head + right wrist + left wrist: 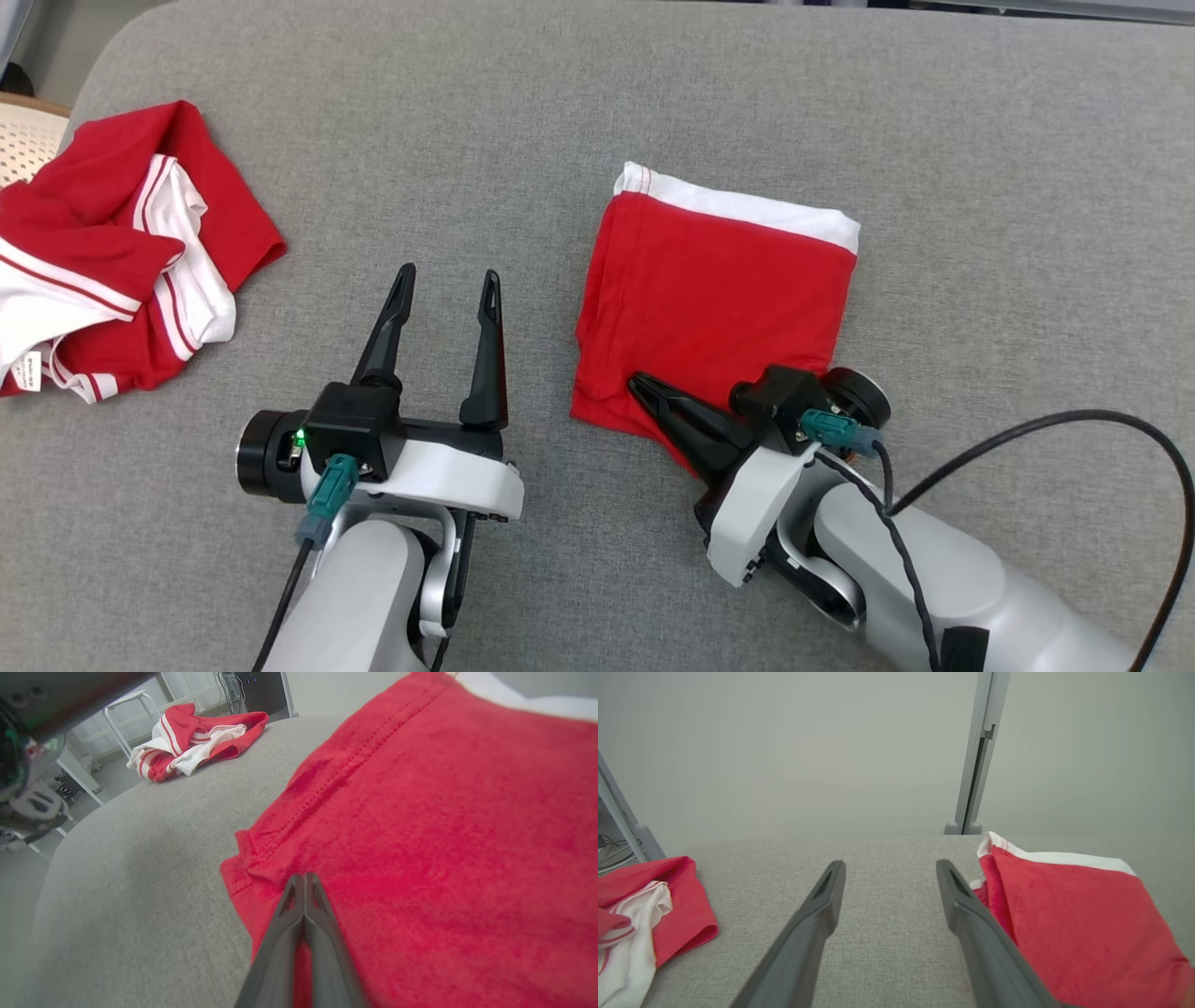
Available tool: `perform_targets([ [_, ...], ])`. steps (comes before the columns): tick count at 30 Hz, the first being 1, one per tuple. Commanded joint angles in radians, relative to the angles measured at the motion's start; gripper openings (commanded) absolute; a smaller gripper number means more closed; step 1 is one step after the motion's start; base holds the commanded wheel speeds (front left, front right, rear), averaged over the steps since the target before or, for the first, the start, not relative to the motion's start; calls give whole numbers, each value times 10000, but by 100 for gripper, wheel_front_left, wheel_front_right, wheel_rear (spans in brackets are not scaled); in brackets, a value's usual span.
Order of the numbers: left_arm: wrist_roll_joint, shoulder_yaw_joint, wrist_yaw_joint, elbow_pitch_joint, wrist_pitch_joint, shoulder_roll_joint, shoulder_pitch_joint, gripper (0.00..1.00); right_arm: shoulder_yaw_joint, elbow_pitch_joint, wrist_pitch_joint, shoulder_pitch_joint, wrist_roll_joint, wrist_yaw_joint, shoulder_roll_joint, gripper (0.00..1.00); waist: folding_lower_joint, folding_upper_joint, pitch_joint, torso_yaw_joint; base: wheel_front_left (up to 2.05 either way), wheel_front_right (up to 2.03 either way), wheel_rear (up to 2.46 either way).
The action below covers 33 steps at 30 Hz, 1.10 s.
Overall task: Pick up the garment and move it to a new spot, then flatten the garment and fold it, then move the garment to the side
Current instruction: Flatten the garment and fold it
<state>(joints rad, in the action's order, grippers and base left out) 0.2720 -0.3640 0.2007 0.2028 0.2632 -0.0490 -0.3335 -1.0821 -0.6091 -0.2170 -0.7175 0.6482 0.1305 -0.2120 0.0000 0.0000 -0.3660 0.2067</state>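
Grey fabric counter [560, 140]: red garment [714, 308] folded; right gripper [639, 383] fingers pressed together on its near-left corner; left gripper [448, 274] fingers spread, idle. Likely pending: shifting it aside, needing secure pinch.

folded garment [714, 308] on surface [597, 112] at right, crumpled garment [112, 252] at left edge, well apart

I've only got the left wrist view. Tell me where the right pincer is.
Observer: The right pincer lies over the folded red garment, by its near left corner.
Operator: Report its jaws.
Observer: Shut, fingers pressed together. I cannot tell whether fabric is pinched.
Operator: Check the space right of the garment.
Observer: A black cable loops over the grey surface there.
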Motion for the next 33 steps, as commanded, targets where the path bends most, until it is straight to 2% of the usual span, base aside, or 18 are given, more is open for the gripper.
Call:
perform_targets([
  [1, -40, 52, 41, 36, 21, -33, 82, 100, -85, -21, -135, 161, 200, 4, -55, 0, 0, 0, 115, -65, 0, 0, 0],
  [4, -137, 113, -29, 118, 21, -33, 176, 100, 307, 302, -376, 328, 476, 2, -238, 0, 0, 0, 330, -181, 0, 0, 0],
  [5, -160, 159, -55, 144, 21, -33, 190, 100, 504, 444, -439, 385, 500, 2, -336, 13, 0, 0, 404, -235, 0, 0, 0],
  [6, -205, 217, -82, 157, 21, -34, 203, 100, 785, 609, -454, 501, 528, 2, -426, 36, 0, 0, 476, -295, 0, 0, 0],
  [7, -246, 272, -129, 171, 21, -33, 245, 100, 1112, 796, -488, 683, 531, 2, -501, 51, 0, 0, 563, -366, 0, 0, 0],
  [8, -290, 335, -158, 198, 21, -33, 318, 100, 1511, 1038, -486, 850, 449, 2, -579, 85, 0, 0, 652, -433, 0, 0, 0],
  [9, -352, 413, -181, 226, 21, -36, 387, 100, 2040, 1334, -492, 1010, 320, 2, -660, 100, 0, 0, 727, -504, 0, 0, 0],
  [12, -474, 598, -293, 288, 21, -58, 492, 100, 3671, 2168, -489, 1850, -210, 2, -888, 100, 0, 0, 967, -682, 0, 0, 0],
  [13, -474, 598, -293, 288, 21, -58, 492, 100, 3671, 2168, -489, 1850, -210, 2, -888, 100, 0, 0, 967, -682, 0, 0, 0],
  [17, -602, 849, -405, 380, 21, -160, 729, 100, 5977, 3050, -491, 3098, -1071, 2, -916, 100, 0, 0, 1294, -919, 0, 0, 0],
  [21, -688, 1065, -497, 462, 21, -271, 979, 100, 7707, 3597, -479, 4260, -1882, 2, -830, 100, 0, 0, 1616, -1150, 0, 0, 0],
  [26, -736, 1255, -591, 539, 21, -398, 1353, 100, 8984, 3884, -394, 5369, -2455, 2, -681, 100, 0, 0, 2027, -1348, 0, 0, 0],
  [33, -720, 1334, -740, 731, 21, -508, 1980, 100, 9935, 4485, 72, 6673, -2998, 2, -279, 100, 0, 0, 2654, -1330, 0, 0, 0],
])
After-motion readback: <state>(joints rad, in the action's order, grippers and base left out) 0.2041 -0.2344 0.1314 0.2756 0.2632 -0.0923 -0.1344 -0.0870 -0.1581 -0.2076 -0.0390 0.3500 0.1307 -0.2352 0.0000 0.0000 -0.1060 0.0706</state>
